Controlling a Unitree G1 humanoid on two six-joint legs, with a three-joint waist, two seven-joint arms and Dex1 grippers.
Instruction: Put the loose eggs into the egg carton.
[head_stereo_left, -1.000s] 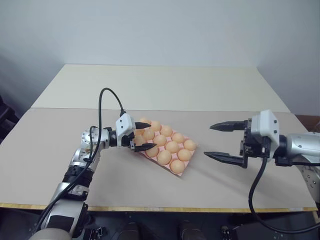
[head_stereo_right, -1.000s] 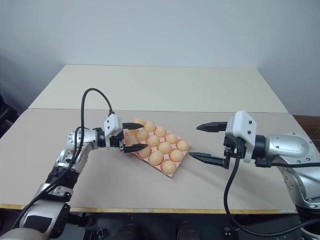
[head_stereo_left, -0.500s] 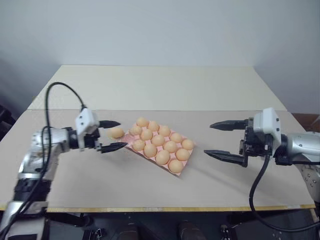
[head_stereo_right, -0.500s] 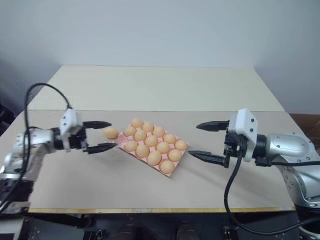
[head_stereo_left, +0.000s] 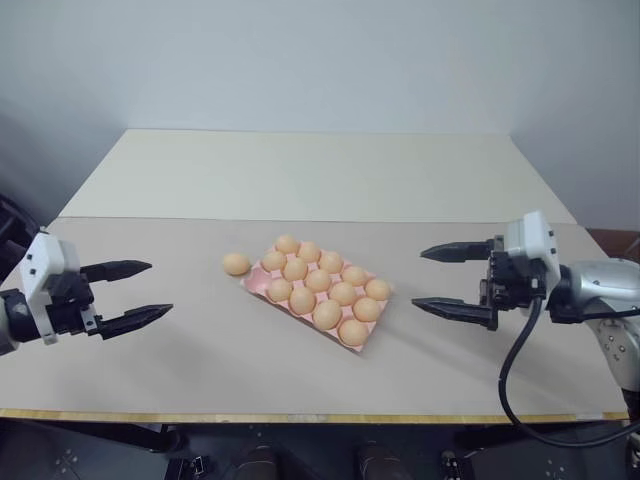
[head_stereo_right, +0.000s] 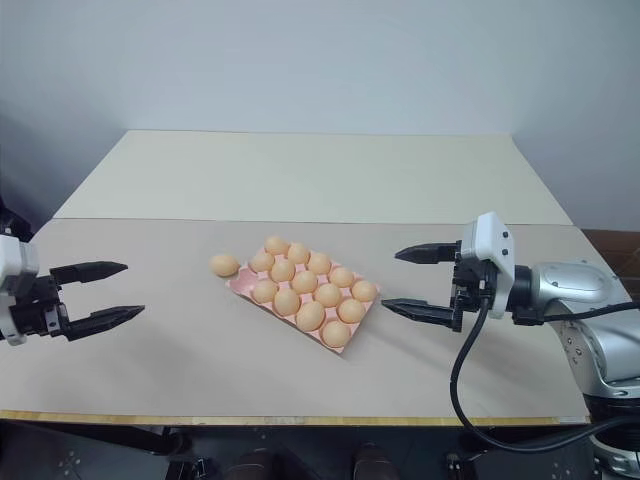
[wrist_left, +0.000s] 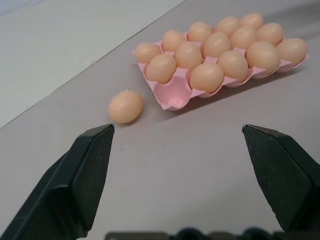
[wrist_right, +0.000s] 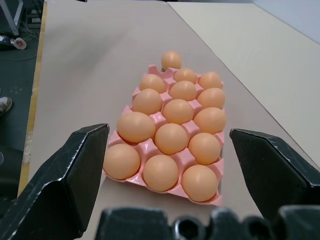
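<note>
Mid-desk, one egg (head_stereo_left: 236, 264) lies loose beside carton (head_stereo_left: 262, 283), w/ empty corner cup nearest. Both grippers' fingers apart, holding nothing. Left gripper (head_stereo_left: 133, 293) shd approach low, pinch gently, drop into that cup.

The egg carton (head_stereo_left: 262, 284) before me is a flat pink, and its one bare corner cup (wrist_left: 173, 100) shows the same pink inside. The eggs (head_stereo_left: 328, 315) seated in it are a smooth tan-orange with no speckle, and the loose egg (head_stereo_left: 236, 264) beside it matches them. My left gripper (head_stereo_left: 132, 292) has black fingers on a white and dark housing; my right gripper (head_stereo_left: 446, 280) is the same, with a black cable (head_stereo_left: 512, 372) hanging under it. The worktop (head_stereo_left: 200, 360) is pale grey-beige up front, cream further back, with a light wood edge. The wall (head_stereo_left: 320, 60) behind is plain pale blue-grey.
</note>
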